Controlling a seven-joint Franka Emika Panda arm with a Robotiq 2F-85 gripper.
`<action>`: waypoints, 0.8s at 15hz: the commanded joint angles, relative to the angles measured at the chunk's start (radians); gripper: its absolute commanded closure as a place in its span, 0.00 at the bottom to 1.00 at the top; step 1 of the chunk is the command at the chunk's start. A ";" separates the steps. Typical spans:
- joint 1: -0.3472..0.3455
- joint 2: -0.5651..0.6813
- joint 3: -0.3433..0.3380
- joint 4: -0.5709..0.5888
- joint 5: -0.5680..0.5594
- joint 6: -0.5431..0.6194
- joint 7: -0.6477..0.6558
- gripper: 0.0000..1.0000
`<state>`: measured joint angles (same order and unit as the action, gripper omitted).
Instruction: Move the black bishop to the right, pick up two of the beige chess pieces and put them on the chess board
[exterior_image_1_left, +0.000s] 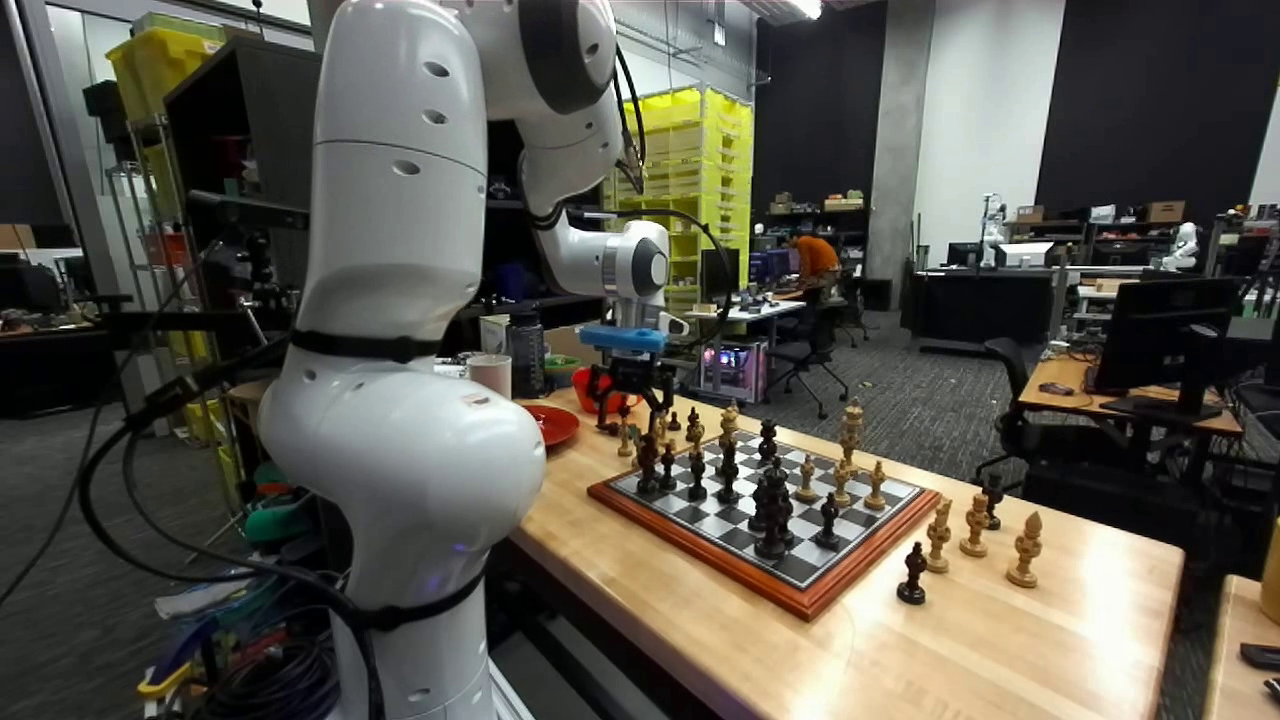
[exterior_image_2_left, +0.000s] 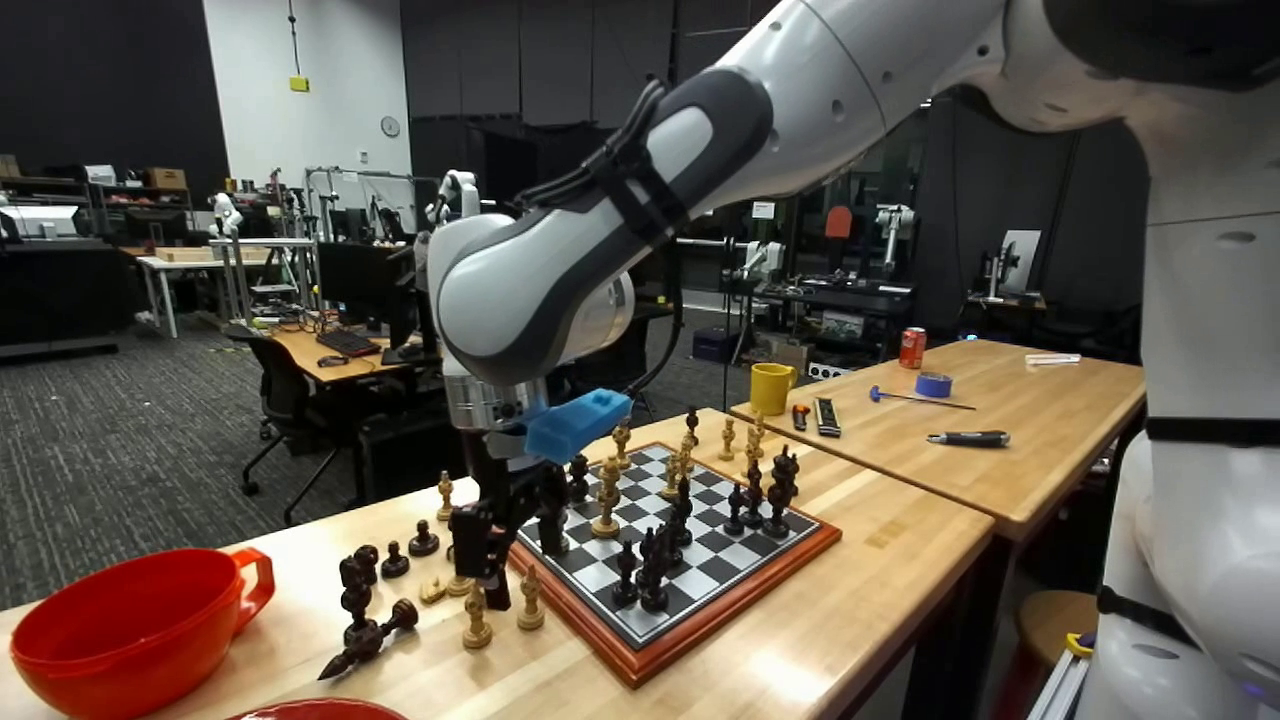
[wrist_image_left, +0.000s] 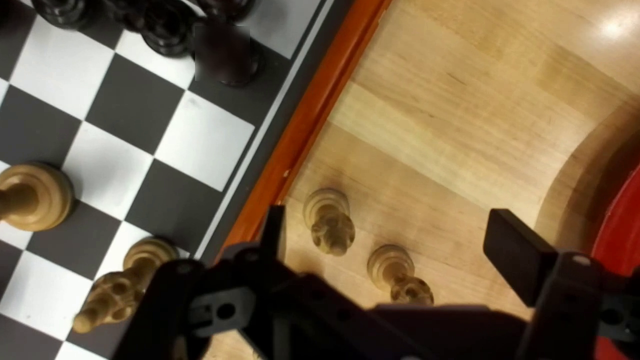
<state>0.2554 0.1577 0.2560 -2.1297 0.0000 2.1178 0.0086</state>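
Note:
The chess board has a reddish-brown border and bears black and beige pieces; it also shows in the other views. My gripper is open, one finger beside the board's border, the other towards the red plate. Two beige chess pieces stand upright on the table between the fingers, untouched; they also show in an exterior view. The gripper points down near the board's edge in both exterior views. Which black piece is the black bishop, I cannot tell.
A red bowl with a handle and a red plate stand near the gripper. Black pieces lie or stand beside them. Beyond the board's opposite edge stand several beige pieces and a black piece.

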 joint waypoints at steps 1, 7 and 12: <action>0.003 0.032 -0.006 0.035 -0.016 -0.002 -0.011 0.25; 0.001 0.047 -0.012 0.051 -0.013 -0.004 -0.014 0.62; 0.000 0.032 -0.021 0.049 -0.028 -0.005 -0.003 0.99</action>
<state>0.2541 0.2050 0.2413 -2.0840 -0.0034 2.1182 0.0054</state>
